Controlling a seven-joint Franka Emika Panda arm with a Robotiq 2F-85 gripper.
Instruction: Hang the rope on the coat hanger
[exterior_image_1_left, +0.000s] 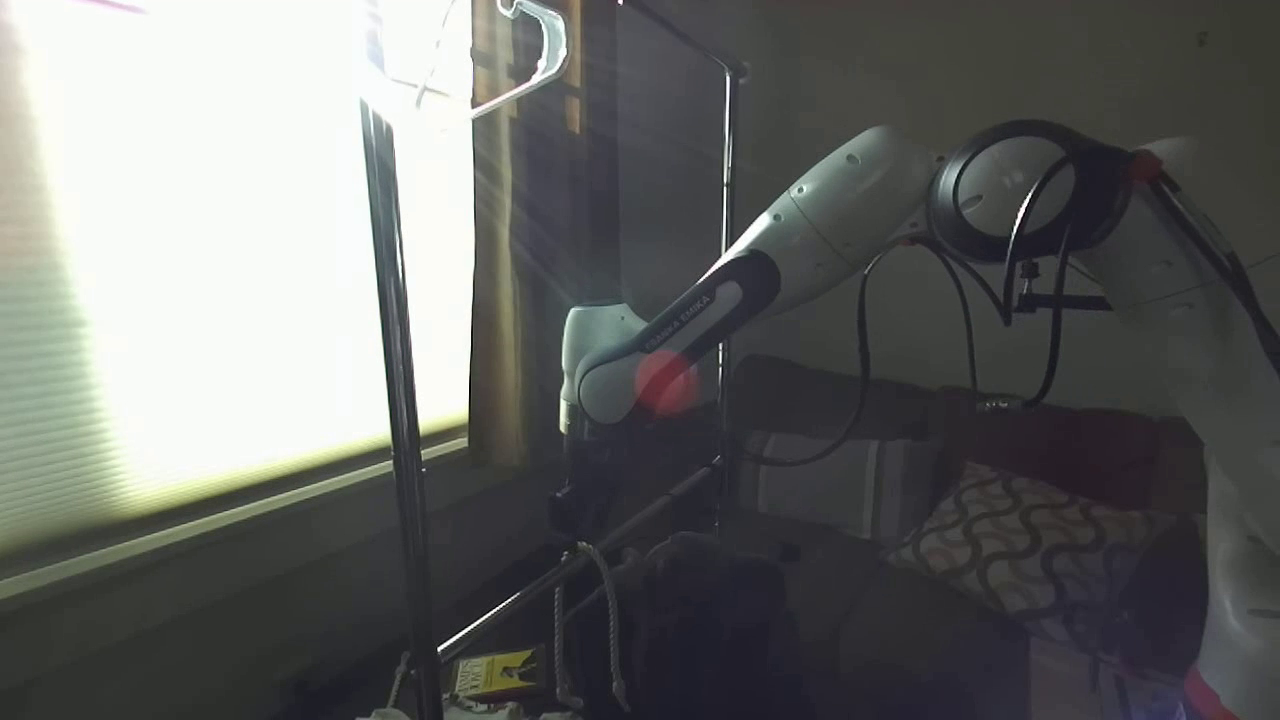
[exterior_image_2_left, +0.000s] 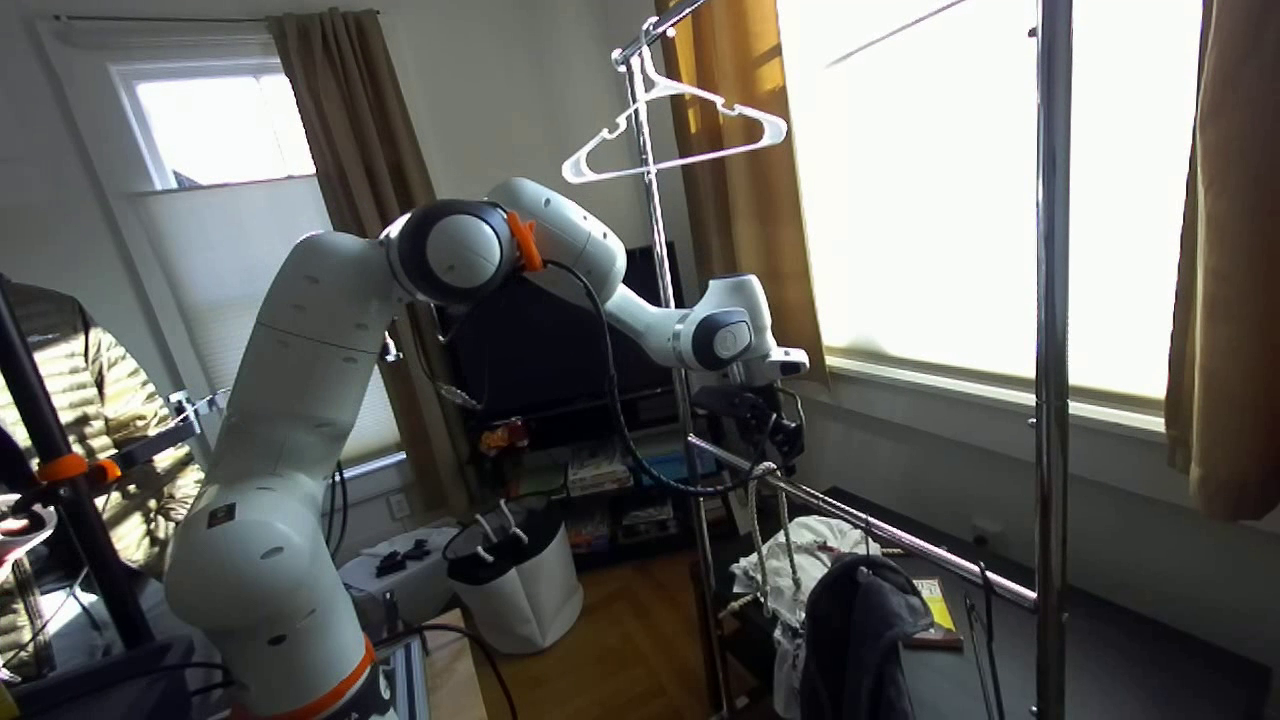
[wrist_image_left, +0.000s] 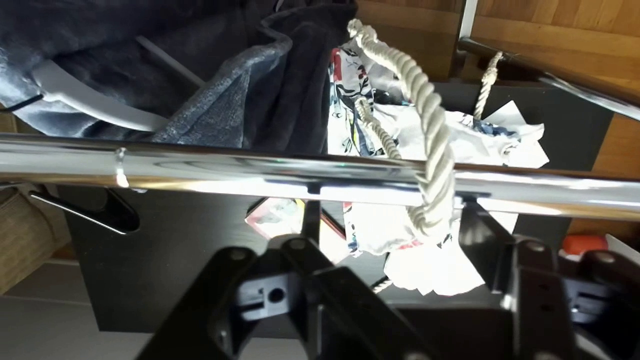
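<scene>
Jaws gape either side of the rope (wrist_image_left: 436, 136) draped over the lower rail (wrist_image_left: 275, 170), well below the coat hanger (exterior_image_2_left: 690, 160), and I fear dipping too low before pinching could bang them on that rail, jarring the rope off.

Below me a flat black tabletop (wrist_image_left: 160, 255) carries a crumpled white cloth (wrist_image_left: 382, 222) with coloured print and, near it, a rectangular yellow-covered book (exterior_image_2_left: 935, 610).

The lower rail (wrist_image_left: 225, 167) bars passage beneath the pincer (wrist_image_left: 392, 202).
</scene>
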